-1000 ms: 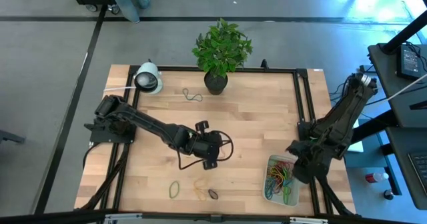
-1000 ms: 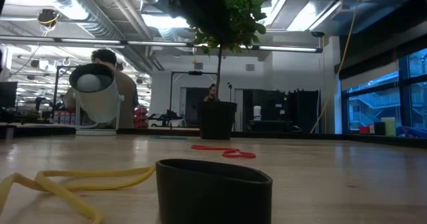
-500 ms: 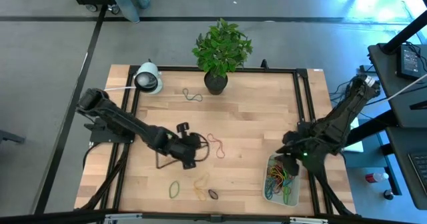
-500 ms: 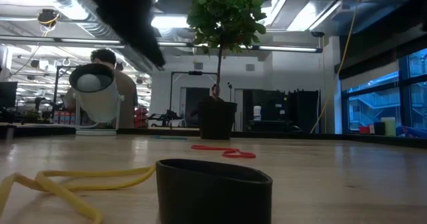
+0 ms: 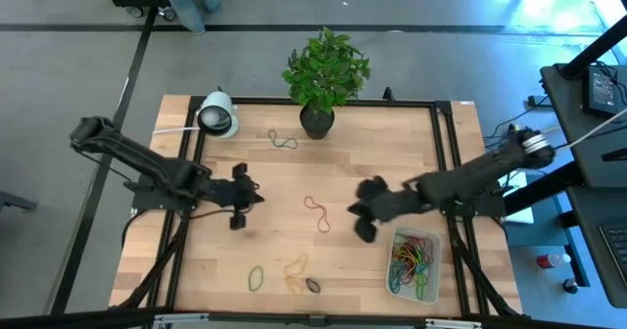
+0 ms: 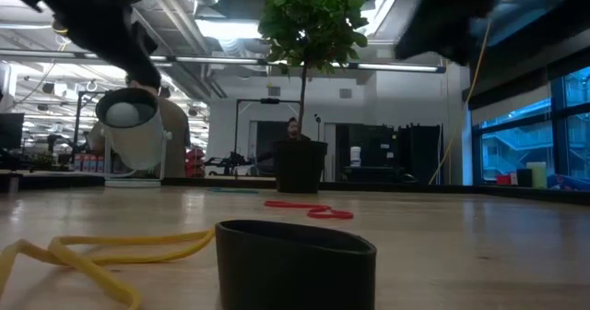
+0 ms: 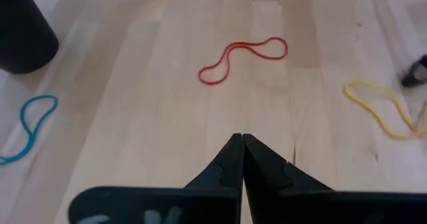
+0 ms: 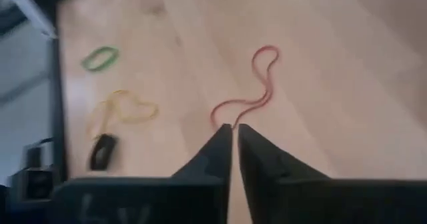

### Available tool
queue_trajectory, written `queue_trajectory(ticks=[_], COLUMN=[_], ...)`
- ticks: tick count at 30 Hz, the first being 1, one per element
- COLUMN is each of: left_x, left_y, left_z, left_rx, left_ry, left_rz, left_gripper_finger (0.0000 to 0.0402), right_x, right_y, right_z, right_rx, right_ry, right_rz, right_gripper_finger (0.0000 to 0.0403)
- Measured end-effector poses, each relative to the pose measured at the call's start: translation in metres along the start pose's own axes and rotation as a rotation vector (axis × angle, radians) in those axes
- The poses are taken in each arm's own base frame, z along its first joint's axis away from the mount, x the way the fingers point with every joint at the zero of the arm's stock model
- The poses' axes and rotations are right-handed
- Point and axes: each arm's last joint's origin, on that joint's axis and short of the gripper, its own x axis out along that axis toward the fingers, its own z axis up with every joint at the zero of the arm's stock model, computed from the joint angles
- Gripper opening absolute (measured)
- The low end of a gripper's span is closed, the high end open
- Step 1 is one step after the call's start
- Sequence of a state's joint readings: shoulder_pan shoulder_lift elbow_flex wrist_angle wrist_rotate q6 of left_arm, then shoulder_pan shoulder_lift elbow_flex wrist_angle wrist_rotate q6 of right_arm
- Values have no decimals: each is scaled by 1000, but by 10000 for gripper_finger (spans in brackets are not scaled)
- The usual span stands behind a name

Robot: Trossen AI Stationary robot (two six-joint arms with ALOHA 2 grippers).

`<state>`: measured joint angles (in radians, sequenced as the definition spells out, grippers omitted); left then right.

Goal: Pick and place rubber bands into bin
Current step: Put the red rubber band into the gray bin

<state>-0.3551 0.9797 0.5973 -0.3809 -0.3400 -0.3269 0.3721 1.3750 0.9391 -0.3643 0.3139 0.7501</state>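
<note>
You have the red rubber band (image 5: 317, 212) lying between the left gripper (image 5: 238, 205) and the right gripper (image 5: 363, 214); the bin (image 5: 414, 263) sits beyond the right gripper.

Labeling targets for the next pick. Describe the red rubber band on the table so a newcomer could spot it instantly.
Start at the potted plant at the table's far edge and come straight toward the near edge, to the middle of the wooden table. The red rubber band lies there between the two grippers, alone on bare wood. It is the only red loop outside the bin, long and twisted.

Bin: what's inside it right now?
The bin holds a tangled pile of rubber bands, green, red, yellow and blue among them. Whatever lies under the pile is covered.
</note>
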Motion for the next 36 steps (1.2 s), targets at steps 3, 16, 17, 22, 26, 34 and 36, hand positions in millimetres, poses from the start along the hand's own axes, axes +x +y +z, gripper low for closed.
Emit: queue_trajectory(ticks=[3, 16, 17, 22, 26, 34, 36], left_x=[-8, -19, -18, -19, -20, -20, -20], left_y=[11, 33, 33, 34, 33, 33, 33], left_z=[-9, -32, -32, -32, -33, -34, -34], left_rx=[29, 92, 103, 118, 122, 122, 122], left_ry=[-23, -53, -53, -47, -33, -28, -28], left_rz=[-10, -68, -79, -110, -147, -163, -163], left_gripper_finger=[1, 2, 2, 2, 2, 2, 2], right_x=[23, 135, 143, 176, 193, 215, 219], right_y=[7, 10, 7, -9, -20, -28, -29], right_z=[26, 100, 103, 107, 98, 83, 80], right_rx=[-58, 37, 70, 193, 253, 254, 270], right_ry=[57, 373, 386, 450, 494, 534, 537], right_rz=[-61, -280, -273, -252, -299, -335, -351], right_gripper_finger=[5, 16, 17, 38, 70, 111, 111])
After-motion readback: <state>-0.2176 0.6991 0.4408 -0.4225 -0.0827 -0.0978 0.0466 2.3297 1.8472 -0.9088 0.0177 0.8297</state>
